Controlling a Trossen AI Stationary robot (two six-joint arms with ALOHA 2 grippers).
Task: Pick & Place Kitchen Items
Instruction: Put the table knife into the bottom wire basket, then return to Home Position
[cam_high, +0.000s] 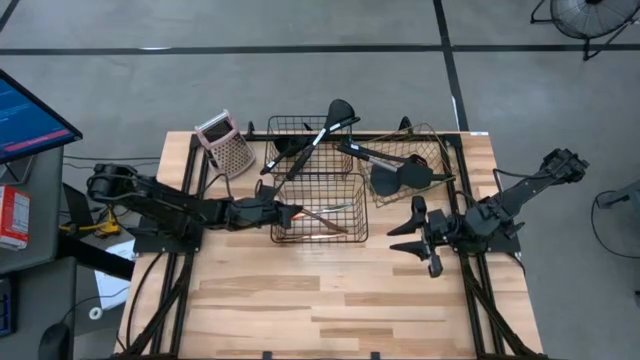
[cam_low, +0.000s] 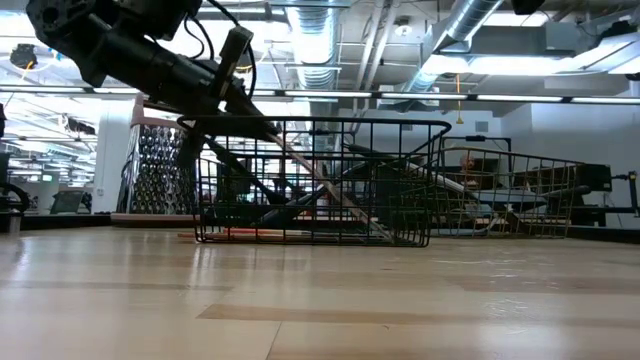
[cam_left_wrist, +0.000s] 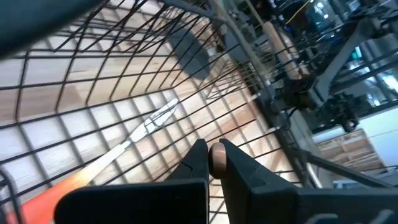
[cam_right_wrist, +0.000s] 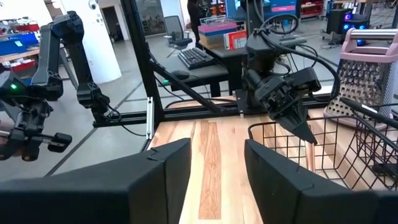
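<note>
We see the left gripper (cam_high: 283, 211) at the left rim of the near wire basket (cam_high: 318, 237), its fingers (cam_left_wrist: 198, 163) clamped on the copper-coloured handle end of a thin metal utensil (cam_left_wrist: 140, 132). That utensil slants down into the basket, its flat tip low against the mesh floor, and an orange-handled piece (cam_high: 318, 211) lies flat on the basket floor beside it (in the low view the slanting shaft crosses the basket from upper left to lower right).

The right gripper (cam_high: 428, 243) hangs over bare table (cam_high: 300, 300) just right of the near basket, holding nothing; its jaws stand partly apart, as the right wrist view shows with the tabletop visible between them.

Behind the near one, the far left basket (cam_high: 300, 146) carries a black ladle (cam_high: 330, 122) leaning over its far rim. The far right basket (cam_high: 412, 160) holds black spatulas (cam_high: 395, 172), though we cannot count them surely, since they overlap in a dark heap.

A pink-topped box grater (cam_high: 224, 143) stands at the far left of the table, well apart from both grippers.
</note>
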